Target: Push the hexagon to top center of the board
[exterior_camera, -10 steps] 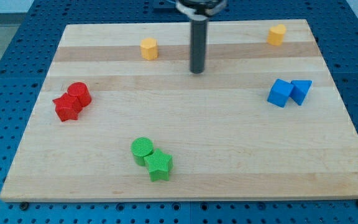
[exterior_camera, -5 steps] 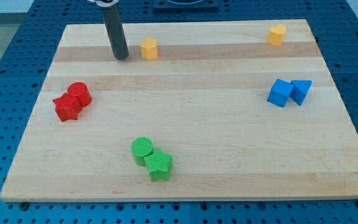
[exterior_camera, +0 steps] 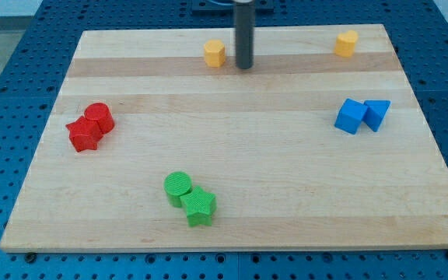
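Observation:
The yellow hexagon [exterior_camera: 215, 54] stands near the top edge of the wooden board [exterior_camera: 232, 155], slightly left of centre. My tip [exterior_camera: 244, 67] is on the board just to the hexagon's right, with a small gap between them. The dark rod rises straight up out of the view's top.
A second yellow block [exterior_camera: 346, 43] is at the top right. A blue cube [exterior_camera: 351, 116] and a blue triangular block [exterior_camera: 376, 113] touch at the right. A red cylinder [exterior_camera: 99, 117] and a red star [exterior_camera: 83, 134] are at the left. A green cylinder [exterior_camera: 179, 187] and a green star [exterior_camera: 199, 206] are at the bottom centre.
My tip went from board centre-top to the hexagon's left, then swept right; it now stands to the hexagon's right. The hexagon has shifted right and slightly up.

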Controlling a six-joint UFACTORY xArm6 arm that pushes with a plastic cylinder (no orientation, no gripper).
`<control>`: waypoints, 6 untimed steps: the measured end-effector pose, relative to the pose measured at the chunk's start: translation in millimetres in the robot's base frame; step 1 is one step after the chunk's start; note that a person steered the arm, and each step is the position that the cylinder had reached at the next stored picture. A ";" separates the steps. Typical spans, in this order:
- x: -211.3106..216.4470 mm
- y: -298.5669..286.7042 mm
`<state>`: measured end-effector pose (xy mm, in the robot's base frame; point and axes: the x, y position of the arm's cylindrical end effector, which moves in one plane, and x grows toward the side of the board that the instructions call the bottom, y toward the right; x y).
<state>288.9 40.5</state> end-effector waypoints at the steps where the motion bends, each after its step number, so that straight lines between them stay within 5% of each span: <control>1: 9.4 7.8; 3: 114.2 -133.6; 4: 120.2 -158.3; 6: 0.0 -149.8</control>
<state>289.0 -109.2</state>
